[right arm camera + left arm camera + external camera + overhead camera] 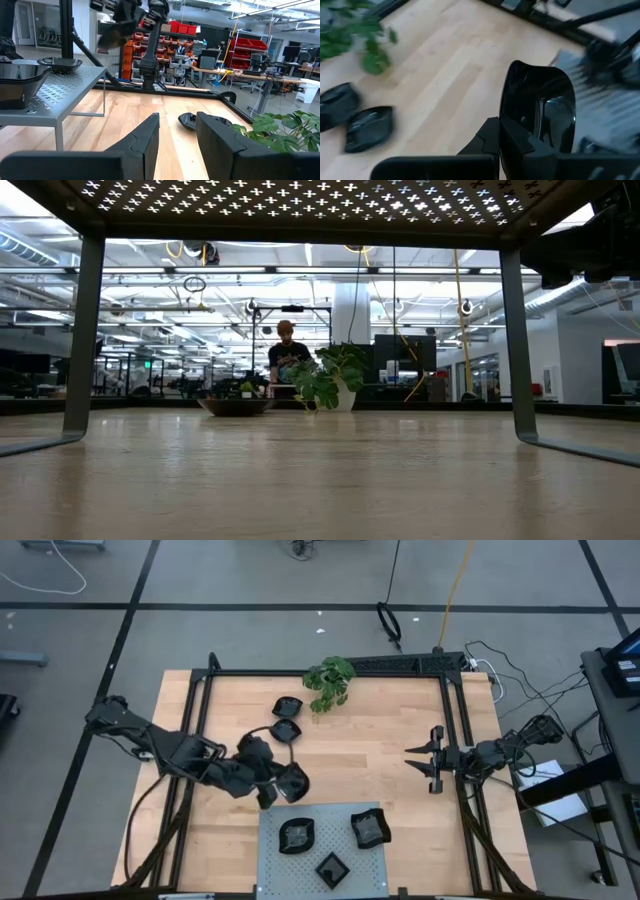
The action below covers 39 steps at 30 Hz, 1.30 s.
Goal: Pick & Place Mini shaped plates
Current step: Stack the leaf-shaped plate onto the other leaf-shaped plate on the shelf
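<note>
Plates, small, glossy, black and shallow, lie in two groups on a wooden desk [390, 785]. Three sit on a grey perforated panel [270, 865] at the middle of the desk's near edge: a wavy-rimmed plate [297, 835] toward its left side, a squarish one [369, 828] toward its right, and a small square one [331, 867] nearest the desk's edge. Two loose plates [287, 718] rest close together near the far edge, just left of a green leafy plant [329, 681]. The left gripper [268, 788] is clamped on the rim of a sixth plate [538, 111], holding it tilted on edge above the wood, just off the panel's far left corner; its polished inside reflects the room. Cables and the left arm's dark links trail back toward the desk's left edge. The right gripper [432, 761] hovers near the right edge, well apart from every plate, its fingers [144, 136] partly apart and holding nothing. A person [287, 352] stands in the room beyond the far edge, behind the plant.
</note>
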{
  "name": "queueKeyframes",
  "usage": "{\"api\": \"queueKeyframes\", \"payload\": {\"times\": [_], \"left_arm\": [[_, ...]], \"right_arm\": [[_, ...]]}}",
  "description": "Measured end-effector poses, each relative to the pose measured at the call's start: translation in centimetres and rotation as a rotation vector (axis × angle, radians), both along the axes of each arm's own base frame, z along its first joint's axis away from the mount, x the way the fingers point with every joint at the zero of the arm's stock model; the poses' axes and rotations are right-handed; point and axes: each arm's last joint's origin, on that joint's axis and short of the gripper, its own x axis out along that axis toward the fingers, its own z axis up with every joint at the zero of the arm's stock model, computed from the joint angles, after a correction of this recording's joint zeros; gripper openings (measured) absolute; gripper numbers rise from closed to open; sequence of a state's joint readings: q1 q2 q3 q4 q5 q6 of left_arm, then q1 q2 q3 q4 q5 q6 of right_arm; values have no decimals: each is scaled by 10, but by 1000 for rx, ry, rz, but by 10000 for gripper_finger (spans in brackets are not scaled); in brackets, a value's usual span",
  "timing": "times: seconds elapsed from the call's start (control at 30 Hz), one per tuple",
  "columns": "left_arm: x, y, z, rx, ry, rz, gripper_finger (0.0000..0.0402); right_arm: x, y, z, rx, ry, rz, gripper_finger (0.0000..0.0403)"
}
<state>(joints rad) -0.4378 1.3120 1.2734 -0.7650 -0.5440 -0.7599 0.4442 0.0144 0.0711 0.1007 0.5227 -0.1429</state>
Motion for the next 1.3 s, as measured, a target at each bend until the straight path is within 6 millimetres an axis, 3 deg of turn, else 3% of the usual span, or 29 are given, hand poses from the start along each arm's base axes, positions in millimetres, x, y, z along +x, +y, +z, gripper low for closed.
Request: {"api": "queueKeyframes", "payload": {"times": [0.17, 0.37, 0.77, 0.97, 1.3], "left_arm": [[21, -13, 5, -44, -23, -68, 0], [33, -28, 3, -130, 26, -143, 0], [15, -67, 15, -202, 35, -304, 0], [4, -82, 8, -252, 102, -303, 0], [16, -94, -16, -218, 203, -359, 0]], "right_arm": [[0, 0, 0, 0, 0, 0, 118], [0, 0, 0, 0, 0, 0, 118], [0, 0, 0, 0, 0, 0, 118], [0, 0, 0, 0, 0, 0, 118], [0, 0, 0, 0, 0, 0, 118]]}}
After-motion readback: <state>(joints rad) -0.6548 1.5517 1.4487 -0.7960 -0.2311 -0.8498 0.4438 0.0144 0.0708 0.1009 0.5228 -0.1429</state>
